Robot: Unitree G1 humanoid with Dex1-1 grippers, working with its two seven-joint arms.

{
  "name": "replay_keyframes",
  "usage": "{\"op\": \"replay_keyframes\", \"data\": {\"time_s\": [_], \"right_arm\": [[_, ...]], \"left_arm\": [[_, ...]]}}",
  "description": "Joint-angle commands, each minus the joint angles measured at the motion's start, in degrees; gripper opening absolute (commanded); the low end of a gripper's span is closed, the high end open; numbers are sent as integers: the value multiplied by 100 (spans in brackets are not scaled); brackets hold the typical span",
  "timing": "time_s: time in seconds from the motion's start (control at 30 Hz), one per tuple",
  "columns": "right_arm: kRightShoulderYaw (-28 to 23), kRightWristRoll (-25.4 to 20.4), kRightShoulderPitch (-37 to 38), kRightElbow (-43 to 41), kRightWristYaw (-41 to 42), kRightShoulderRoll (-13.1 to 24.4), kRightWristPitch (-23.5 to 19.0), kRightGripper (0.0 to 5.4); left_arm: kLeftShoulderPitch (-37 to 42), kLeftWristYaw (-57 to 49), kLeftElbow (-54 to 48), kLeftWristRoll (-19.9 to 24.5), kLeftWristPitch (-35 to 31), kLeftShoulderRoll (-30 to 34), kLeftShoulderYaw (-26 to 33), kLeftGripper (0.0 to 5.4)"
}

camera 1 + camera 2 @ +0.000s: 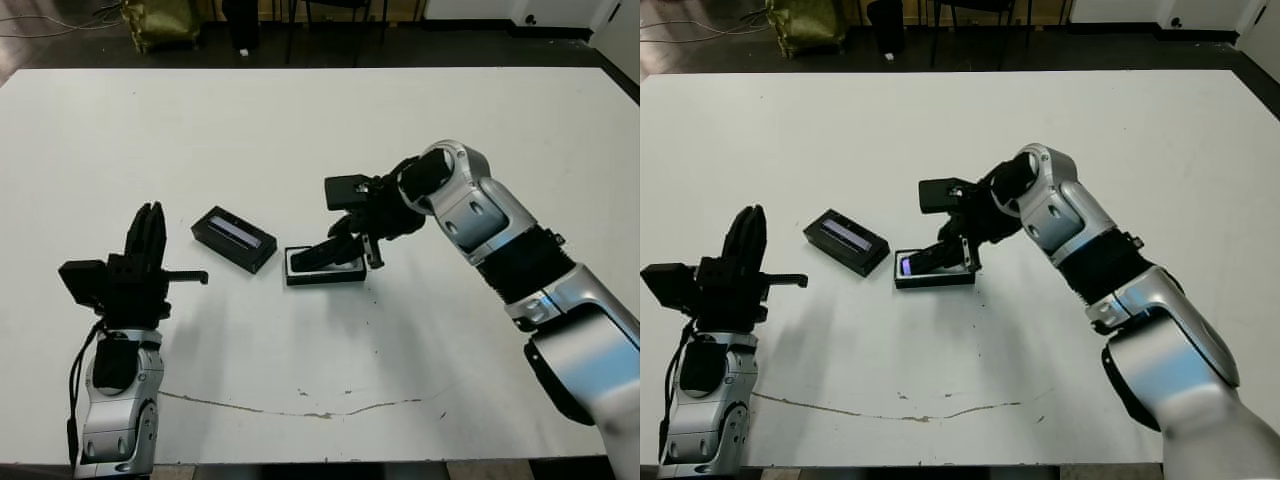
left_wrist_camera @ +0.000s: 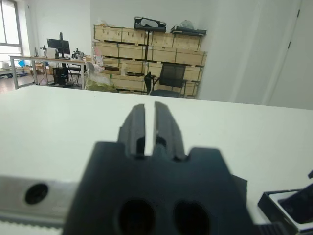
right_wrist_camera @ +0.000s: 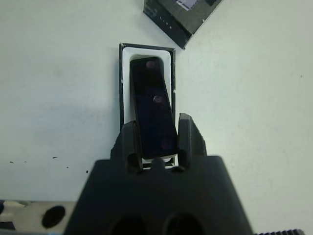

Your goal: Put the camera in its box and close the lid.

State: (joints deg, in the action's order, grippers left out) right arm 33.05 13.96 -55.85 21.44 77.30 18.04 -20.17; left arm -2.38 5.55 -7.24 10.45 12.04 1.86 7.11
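The right gripper (image 3: 157, 142), clamped on the camera (image 3: 152, 107), hangs over the box (image 1: 325, 268) and blocks approach from above and from the right, the lid (image 1: 234, 238) crowds the box's left side, while bare table (image 1: 300, 130) lies open elsewhere.

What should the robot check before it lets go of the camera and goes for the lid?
1. Right pincer holds the camera between its two fingers: ok.
2. Camera is over the box, far end down in the white lining: ok.
3. Camera lies flat in the box: not ok, it is tilted, with the held end raised.
4. Camera lines up with the box: not ok, it sits a little askew in the right wrist view.
5. Lid is off, lying beside the box on the table, window up: ok.
6. Left pincer is empty, fingers nearly together, well away from the box: ok.
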Motion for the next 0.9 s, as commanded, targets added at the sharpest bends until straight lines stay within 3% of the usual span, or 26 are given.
{"op": "replay_keyframes", "data": {"time_s": [0.03, 0.9], "right_arm": [[33, -87, 136, -116, -49, -62, 28, 20], [16, -69, 203, -51, -198, -12, 263, 20]], "left_arm": [[-101, -10, 87, -22, -16, -13, 4, 0], [-88, 20, 70, 51, -53, -36, -3, 0]]}}
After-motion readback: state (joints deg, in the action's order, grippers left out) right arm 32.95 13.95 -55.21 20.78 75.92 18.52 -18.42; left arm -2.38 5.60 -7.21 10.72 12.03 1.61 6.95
